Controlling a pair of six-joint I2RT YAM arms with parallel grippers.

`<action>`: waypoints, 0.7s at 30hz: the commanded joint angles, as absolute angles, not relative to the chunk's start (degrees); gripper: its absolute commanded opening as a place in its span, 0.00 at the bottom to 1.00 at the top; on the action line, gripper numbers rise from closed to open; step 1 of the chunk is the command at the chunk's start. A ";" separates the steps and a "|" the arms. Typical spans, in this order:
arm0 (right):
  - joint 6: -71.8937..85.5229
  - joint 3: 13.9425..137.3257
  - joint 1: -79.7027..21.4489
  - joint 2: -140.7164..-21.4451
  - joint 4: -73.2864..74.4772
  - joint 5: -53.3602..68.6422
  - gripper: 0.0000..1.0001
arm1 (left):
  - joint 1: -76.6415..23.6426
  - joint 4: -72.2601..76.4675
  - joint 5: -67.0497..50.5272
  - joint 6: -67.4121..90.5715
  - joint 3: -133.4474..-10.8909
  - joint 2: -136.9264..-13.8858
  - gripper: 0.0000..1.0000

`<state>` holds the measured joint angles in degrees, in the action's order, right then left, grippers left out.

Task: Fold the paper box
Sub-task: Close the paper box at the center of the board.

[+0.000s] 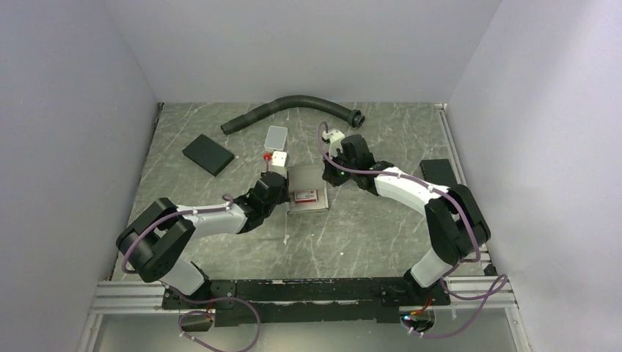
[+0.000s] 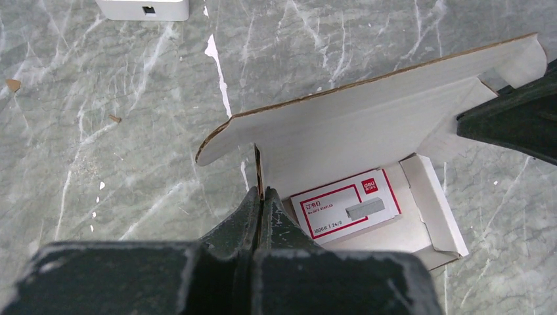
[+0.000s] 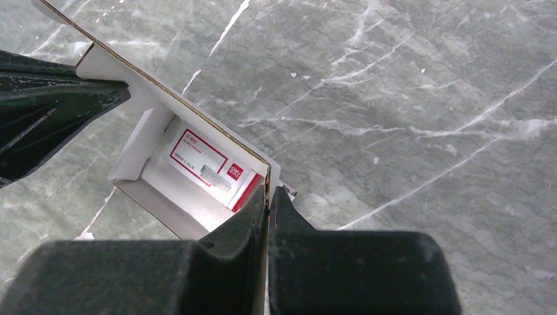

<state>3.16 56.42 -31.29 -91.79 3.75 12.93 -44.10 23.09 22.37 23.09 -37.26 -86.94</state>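
The paper box [image 1: 306, 178] lies mid-table as an open white tray, its long lid flap [image 2: 368, 125] standing upright. Inside it rests a red-and-white staples packet [image 2: 345, 207]. My left gripper [image 2: 263, 194] is shut on the lid's left side flap, whose cardboard edge is pinched between the fingers. On the opposite flap my right gripper [image 3: 268, 197] is shut the same way, with the packet [image 3: 207, 172] just beyond it. In the top view the left gripper [image 1: 283, 192] and right gripper [image 1: 329, 176] flank the box. Each wrist view shows the other arm's dark finger at the far end.
A black hose [image 1: 293, 106] curves along the back. A black pad [image 1: 208, 155] lies back left. A light grey tile [image 1: 276, 136] sits just behind the box. Another black pad [image 1: 438, 170] lies at the right wall.
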 commanded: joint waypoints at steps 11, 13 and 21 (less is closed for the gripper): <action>2.72 54.46 -34.00 -89.80 -2.07 19.43 0.02 | -46.67 26.72 13.51 23.93 -34.60 -84.33 0.04; 2.81 54.20 -33.98 -89.91 -2.04 19.56 0.05 | -46.66 26.47 13.53 24.31 -34.27 -83.82 0.04; 2.69 53.96 -33.92 -88.44 -1.69 23.09 0.13 | -46.65 26.49 16.10 24.21 -33.22 -83.50 0.00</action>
